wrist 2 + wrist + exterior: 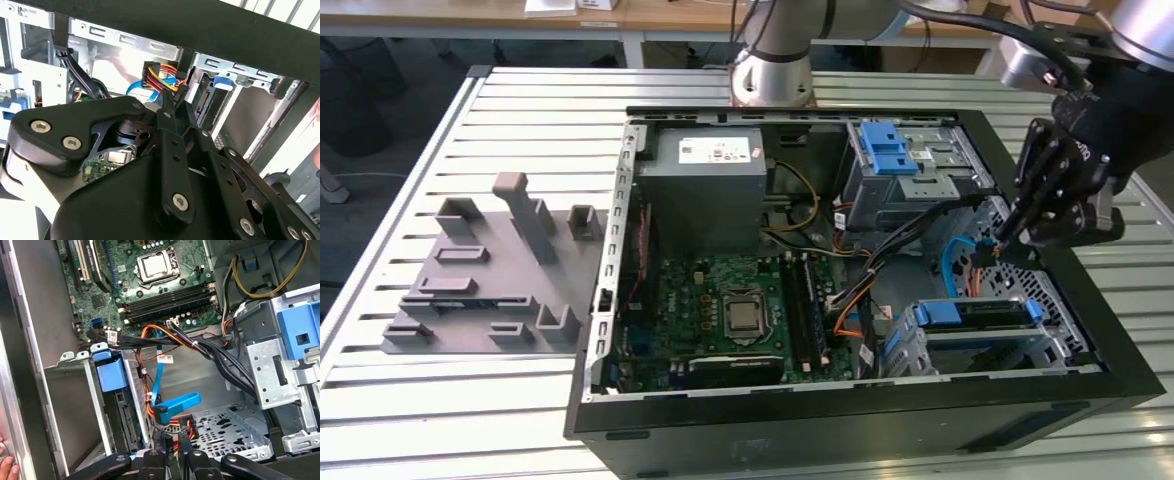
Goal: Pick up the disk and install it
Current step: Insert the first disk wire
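The disk (970, 313) lies in the lower drive bay of the open computer case (854, 410), at the exterior view's right, silver with blue rails. In the first wrist view the disk (126, 415) stands edge-on in its grey bay under a blue tab (110, 374). My gripper (1001, 248) hangs just above and behind that bay, fingers pointing down into the cables. In both wrist views its fingertips (164, 440) sit close together right at a black connector (186, 424) with yellow, red and orange wires (160, 75), beside a blue flat cable (177, 405). I cannot tell whether they pinch the connector.
The case holds a green motherboard (734, 300), a big grey box with a white sticker (707, 165) and a grey cage with a blue latch (901, 160). A grey fixture block (494, 270) sits on the slatted table at the exterior view's left. A person's fingertip (5, 467) rests by the case wall.
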Robot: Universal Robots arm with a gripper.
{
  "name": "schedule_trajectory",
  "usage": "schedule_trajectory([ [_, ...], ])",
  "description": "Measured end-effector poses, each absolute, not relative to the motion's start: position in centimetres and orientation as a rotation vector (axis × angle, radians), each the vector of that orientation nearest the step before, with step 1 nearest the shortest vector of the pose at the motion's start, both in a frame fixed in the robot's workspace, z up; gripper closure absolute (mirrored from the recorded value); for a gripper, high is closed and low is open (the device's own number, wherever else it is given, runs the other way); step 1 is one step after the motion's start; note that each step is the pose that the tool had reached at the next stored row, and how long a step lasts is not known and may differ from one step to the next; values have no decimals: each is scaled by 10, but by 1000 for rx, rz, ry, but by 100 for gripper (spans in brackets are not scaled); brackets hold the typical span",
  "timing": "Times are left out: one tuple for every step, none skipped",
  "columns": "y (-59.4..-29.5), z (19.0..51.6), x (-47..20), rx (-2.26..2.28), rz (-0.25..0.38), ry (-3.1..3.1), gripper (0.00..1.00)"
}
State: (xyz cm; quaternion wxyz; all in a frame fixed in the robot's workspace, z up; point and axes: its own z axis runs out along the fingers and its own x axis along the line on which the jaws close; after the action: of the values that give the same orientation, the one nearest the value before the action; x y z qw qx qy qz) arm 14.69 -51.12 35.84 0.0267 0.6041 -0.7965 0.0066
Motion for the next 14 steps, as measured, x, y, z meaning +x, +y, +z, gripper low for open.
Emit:
schedule_trajectory([
  [-510, 358, 147, 1863, 21, -2463, 75],
  [-510, 357, 147, 1860, 22, -2464, 75],
  [-510, 357, 147, 1858, 23, -2464, 75],
  [-510, 357, 147, 1856, 28, -2463, 75],
  [-510, 356, 147, 1853, 38, -2459, 75],
  [-510, 356, 147, 1849, 49, -2455, 75],
  [-510, 356, 147, 1845, 61, -2450, 75],
  [-510, 355, 147, 1842, 70, -2447, 75],
  [-510, 355, 147, 1840, 75, -2445, 75],
  [-510, 355, 147, 1840, 75, -2445, 76],
  [-510, 354, 147, 1840, 76, -2444, 83],
  [-510, 354, 147, 1840, 76, -2444, 83],
  [-510, 354, 147, 1842, 76, -2443, 84],
  [-510, 354, 147, 1851, 76, -2437, 84],
])
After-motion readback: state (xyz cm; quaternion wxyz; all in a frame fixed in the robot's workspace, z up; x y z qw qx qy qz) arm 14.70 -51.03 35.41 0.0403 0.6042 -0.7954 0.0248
